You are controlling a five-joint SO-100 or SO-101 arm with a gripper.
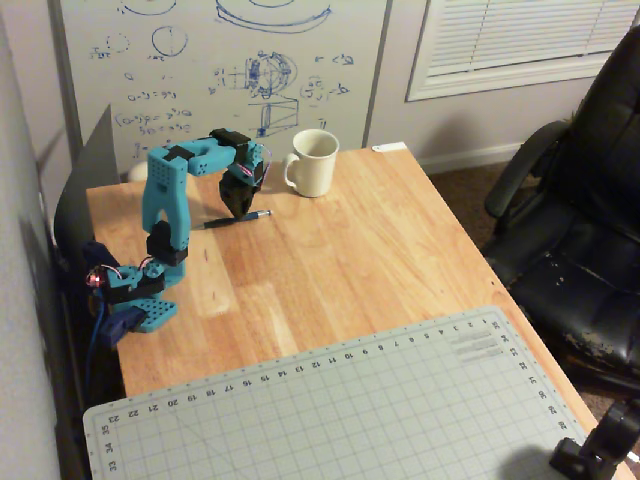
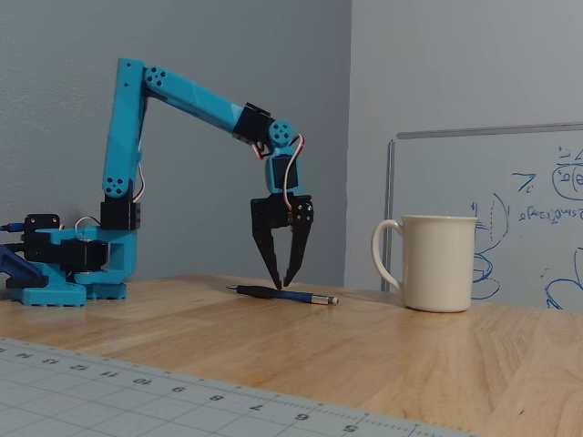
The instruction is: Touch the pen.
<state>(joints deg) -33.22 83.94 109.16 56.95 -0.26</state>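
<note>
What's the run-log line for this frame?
gripper: closed, tips at thin dark pen | pen: flat on wooden table | cream mug: upright, apart

Item count: pen ×1; mug ×1; arm ×1, gripper ×1; cutting mat ×1; whiteboard ×1; office chair ×1; table ×1.

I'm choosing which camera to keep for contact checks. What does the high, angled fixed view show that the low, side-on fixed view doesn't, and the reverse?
Only the high view shows the office chair and the window blinds.

Only the side view shows the gripper tips coming down to the pen, jaws closed.

Both show the mug, the whiteboard and the cutting mat.
</note>
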